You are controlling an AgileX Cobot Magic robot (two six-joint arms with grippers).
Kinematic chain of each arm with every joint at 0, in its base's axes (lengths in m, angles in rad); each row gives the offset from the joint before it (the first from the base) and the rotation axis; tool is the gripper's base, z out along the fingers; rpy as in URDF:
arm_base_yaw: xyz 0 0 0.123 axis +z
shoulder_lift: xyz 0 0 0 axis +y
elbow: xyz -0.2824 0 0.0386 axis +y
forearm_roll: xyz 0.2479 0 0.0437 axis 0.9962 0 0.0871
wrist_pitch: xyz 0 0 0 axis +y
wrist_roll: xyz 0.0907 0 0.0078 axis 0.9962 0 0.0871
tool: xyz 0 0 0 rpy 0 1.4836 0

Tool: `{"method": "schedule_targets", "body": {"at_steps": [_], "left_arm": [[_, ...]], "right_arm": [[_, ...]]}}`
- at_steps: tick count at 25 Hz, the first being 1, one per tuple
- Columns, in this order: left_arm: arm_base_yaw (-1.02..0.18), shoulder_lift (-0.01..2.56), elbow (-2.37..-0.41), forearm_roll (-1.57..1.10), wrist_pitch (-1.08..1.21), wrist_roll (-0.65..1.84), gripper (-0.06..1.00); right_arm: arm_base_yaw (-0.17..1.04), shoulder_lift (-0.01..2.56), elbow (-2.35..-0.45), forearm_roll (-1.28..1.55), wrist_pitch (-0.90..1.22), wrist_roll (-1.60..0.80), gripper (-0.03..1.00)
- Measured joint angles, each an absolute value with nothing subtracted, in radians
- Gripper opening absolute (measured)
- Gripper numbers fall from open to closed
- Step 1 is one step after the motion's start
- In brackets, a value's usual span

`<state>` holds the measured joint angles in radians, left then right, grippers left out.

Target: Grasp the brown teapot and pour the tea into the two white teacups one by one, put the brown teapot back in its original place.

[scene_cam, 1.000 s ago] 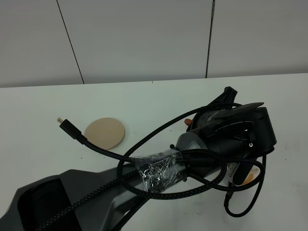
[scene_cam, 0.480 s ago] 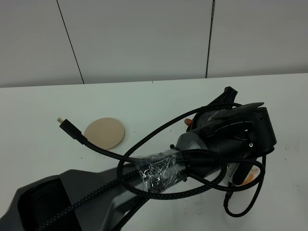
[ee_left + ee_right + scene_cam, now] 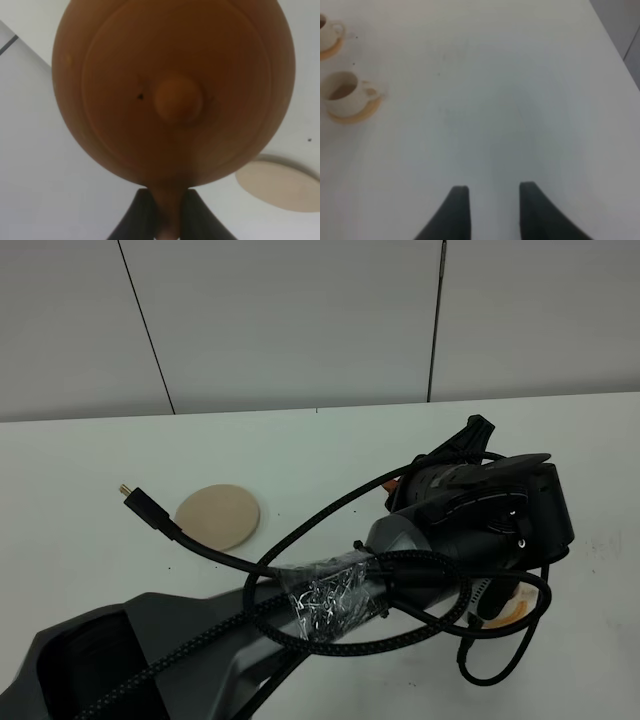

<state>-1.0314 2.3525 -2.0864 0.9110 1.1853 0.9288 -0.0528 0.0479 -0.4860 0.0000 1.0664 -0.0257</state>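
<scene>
Finds the left tool closed on the loop handle of the brown teapot, lid knob toward the wrist camera. Places the teapot right of centre beneath the left arm, well apart from the beige saucer at left. Notes the right tool open, gripping nothing, over the table. Records two white teacups on orange coasters, brownish tea in one.

Brown lidded teapot off its beige saucer; two white teacups on coasters.

Blurred brown teapot and 2 white teacups, all edge-cropped
</scene>
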Motion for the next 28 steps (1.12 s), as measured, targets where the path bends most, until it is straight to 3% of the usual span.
{"method": "schedule_targets", "body": {"at_steps": [28], "left_arm": [[-1.039, 2.352, -2.086, 0.917, 1.183, 0.929, 0.17]], "right_arm": [[-0.053, 0.048, -0.486, 0.000, 1.066, -0.026, 0.24]]}}
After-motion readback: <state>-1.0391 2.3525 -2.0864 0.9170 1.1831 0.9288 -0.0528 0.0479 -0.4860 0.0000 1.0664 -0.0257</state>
